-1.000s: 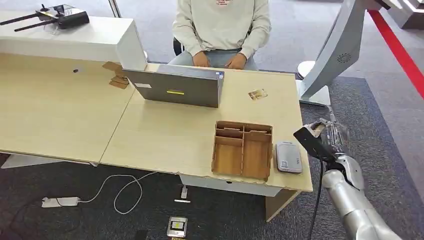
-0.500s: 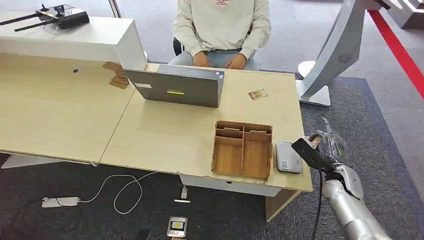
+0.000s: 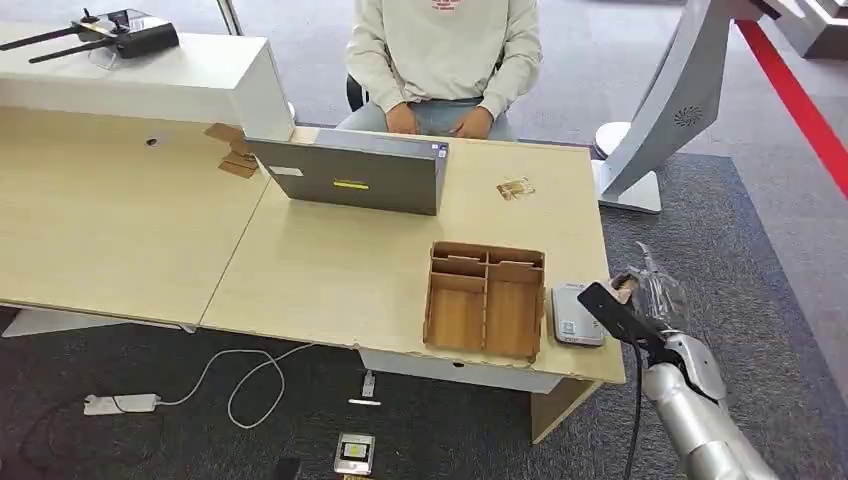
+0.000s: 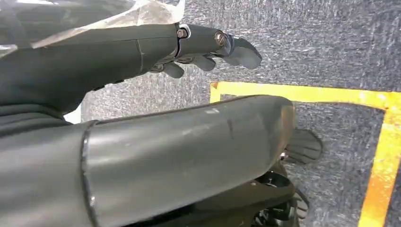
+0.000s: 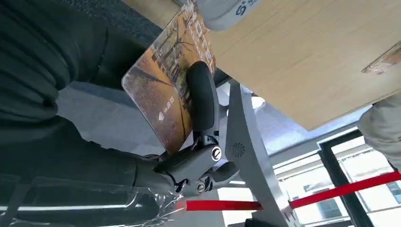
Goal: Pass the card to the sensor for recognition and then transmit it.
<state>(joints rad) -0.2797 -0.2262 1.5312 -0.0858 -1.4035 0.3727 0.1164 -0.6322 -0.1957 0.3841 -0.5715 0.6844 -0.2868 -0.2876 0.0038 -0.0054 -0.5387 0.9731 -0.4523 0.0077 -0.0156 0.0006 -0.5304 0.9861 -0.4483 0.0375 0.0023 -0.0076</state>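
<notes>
One card [image 5: 165, 90], printed with an autumn scene in orange and brown, is pinched in the right hand [image 5: 189, 142], a dark finger [image 5: 202, 99] pressing across its face. From the head view the right hand [image 3: 640, 300] hangs just off the desk's [image 3: 340, 270] right edge, close beside the sensor [image 3: 575, 315], a flat grey reader lying near that edge. The card there is barely visible behind the fingers, so whether it reaches over the sensor I cannot tell. The wrist picture shows the card's far corner close to a white device with blue lettering on the wood.

Next to the sensor, on its side away from the hand, sits a brown wooden tray [image 3: 485, 300] split into compartments. Further from the sensor, toward the desk's far edge, a second small card [image 3: 515, 188] lies flat. A grey laptop [image 3: 350, 175] stands beyond the tray, and behind it sits a person [image 3: 445, 60] in a pale sweatshirt, hands resting at the desk's edge.

The left hand [image 4: 203, 45] hangs over grey carpet marked with yellow tape [image 4: 378, 142], its fingers loosely extended and apart, grasping nothing.
</notes>
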